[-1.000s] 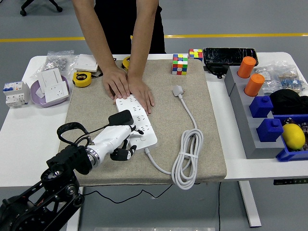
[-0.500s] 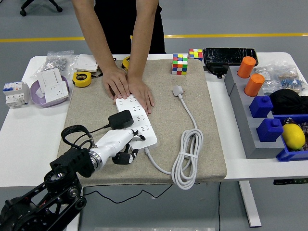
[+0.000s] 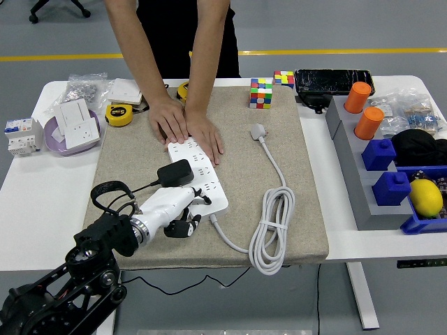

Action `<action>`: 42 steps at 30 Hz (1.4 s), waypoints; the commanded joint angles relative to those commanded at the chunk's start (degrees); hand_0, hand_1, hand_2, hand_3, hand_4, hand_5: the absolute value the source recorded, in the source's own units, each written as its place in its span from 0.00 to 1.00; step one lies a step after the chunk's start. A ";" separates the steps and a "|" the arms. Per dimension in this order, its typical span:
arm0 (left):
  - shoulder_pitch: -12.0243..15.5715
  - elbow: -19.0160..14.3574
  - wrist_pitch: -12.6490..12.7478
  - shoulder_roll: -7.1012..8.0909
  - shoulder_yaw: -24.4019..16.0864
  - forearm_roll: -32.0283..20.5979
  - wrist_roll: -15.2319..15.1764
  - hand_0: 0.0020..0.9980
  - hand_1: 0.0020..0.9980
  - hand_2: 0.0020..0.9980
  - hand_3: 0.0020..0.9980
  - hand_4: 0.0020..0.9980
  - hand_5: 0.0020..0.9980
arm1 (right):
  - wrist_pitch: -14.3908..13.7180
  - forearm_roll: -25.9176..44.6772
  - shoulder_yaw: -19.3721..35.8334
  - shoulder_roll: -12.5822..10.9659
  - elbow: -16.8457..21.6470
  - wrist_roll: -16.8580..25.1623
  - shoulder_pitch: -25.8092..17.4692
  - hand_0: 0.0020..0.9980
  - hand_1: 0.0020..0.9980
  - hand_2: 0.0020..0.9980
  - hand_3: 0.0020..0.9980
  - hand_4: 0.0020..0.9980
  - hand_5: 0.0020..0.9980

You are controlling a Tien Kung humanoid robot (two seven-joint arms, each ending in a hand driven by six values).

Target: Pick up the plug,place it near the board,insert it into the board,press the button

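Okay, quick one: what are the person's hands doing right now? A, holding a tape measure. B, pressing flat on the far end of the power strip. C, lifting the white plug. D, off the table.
B: both of the person's hands lie flat on the far end of the white power strip.

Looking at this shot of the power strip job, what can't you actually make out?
Head view only:
- Power strip: far end hidden under the person's hands.
- Black plug: prongs unseen, so whether it is fully seated is unclear.
- Strip's button: partly hidden by the left hand; pressed or not is unclear.
- Right arm: out of frame.
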 joint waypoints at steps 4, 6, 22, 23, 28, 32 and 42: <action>-0.01 0.42 0.14 -0.10 0.02 0.10 -0.10 0.15 0.04 0.16 0.73 0.46 0.00 | 0.00 0.15 -0.13 0.00 0.00 0.04 -0.04 0.86 0.72 0.71 0.69 1.00 0.67; -0.02 0.31 0.21 -0.07 0.06 0.02 -0.17 0.15 0.04 0.16 0.73 0.46 0.00 | -0.02 0.12 -0.07 -0.03 0.00 0.01 -0.07 0.86 0.72 0.71 0.69 1.00 0.67; -0.46 -0.72 0.74 -0.37 0.23 -0.15 -0.38 0.15 0.04 0.16 0.73 0.46 0.00 | -0.03 -0.01 0.23 0.03 0.00 -0.01 -0.03 0.86 0.72 0.71 0.69 1.00 0.67; -0.46 -0.51 0.75 -0.44 0.08 0.04 -0.38 0.15 0.04 0.16 0.73 0.46 0.00 | -0.03 0.00 0.23 0.04 0.00 0.00 -0.03 0.86 0.72 0.71 0.69 1.00 0.67; -0.70 0.07 0.94 -0.48 -0.21 0.13 -0.46 0.15 0.04 0.16 0.73 0.46 0.00 | -0.04 0.07 0.23 0.05 0.00 0.04 0.08 0.86 0.72 0.71 0.69 1.00 0.67; -0.75 -0.07 0.56 -0.47 -0.21 0.28 -0.23 0.15 0.04 0.16 0.73 0.46 0.00 | -0.04 0.07 0.29 0.07 0.00 0.05 0.10 0.86 0.72 0.71 0.69 1.00 0.67; -0.62 0.10 0.41 -0.32 -0.30 0.57 -0.22 0.15 0.04 0.16 0.72 0.45 0.00 | -0.05 0.11 0.15 0.06 0.00 0.07 0.12 0.86 0.72 0.71 0.69 1.00 0.67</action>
